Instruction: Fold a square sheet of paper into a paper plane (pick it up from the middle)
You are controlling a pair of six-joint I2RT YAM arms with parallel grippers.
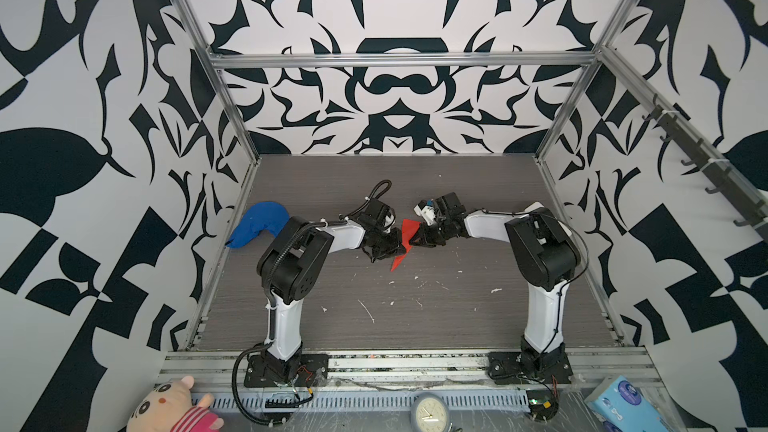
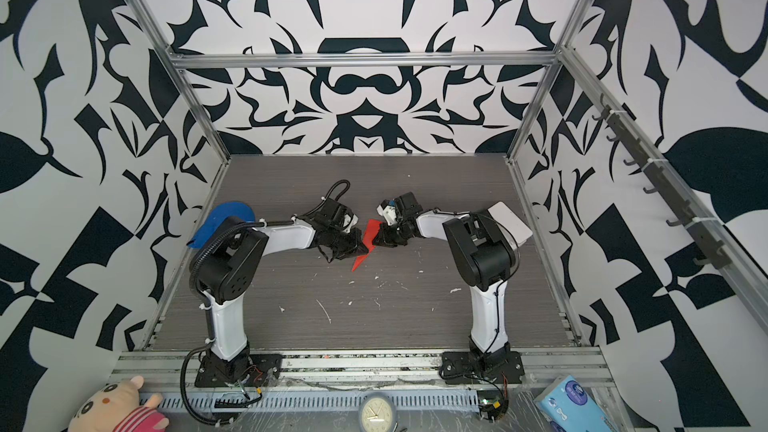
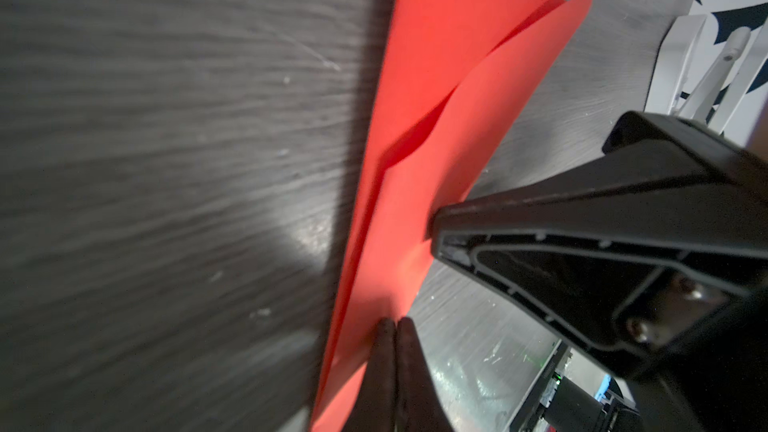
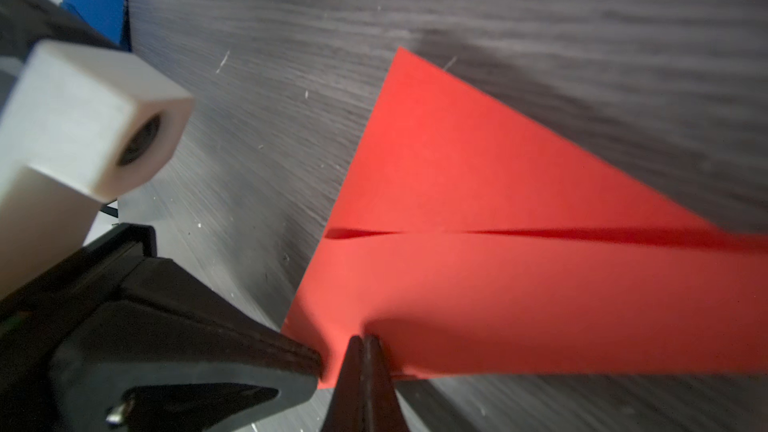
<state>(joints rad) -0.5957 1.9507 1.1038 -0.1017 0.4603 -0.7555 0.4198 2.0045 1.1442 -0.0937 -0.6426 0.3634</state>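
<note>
top views both show a blue cloth [image 1: 257, 222] lying on the grey desk [image 1: 415, 317], well to the left of the red paper [image 1: 409, 229] and partly behind the left arm. the left fingers [image 1: 394, 244] reach in and meet the paper's left side.

left wrist view: these fingers [image 3: 380, 367] stand almost together, with only a thin dark slit between them. their tips are right at the paper's [image 3: 436, 97] edge, but i cannot tell whether they pinch it.

the paper sits between the two arms near the middle of the desk. it is already folded into layers, with one flap lifting a little off the other. it narrows to a point on the side nearer the arm bases. i cannot tell whether that point touches the desk.

the right fingers [image 1: 422, 238] come at the paper from its right side. right wrist view: they [image 4: 357, 371] are closed tight on the paper's [image 4: 478, 284] edge, which puckers at their tips. the left arm's black tip touches the same edge just beside them.

well to the right of the paper, a white box [image 2: 509, 218] shows partly behind the right arm.
</note>
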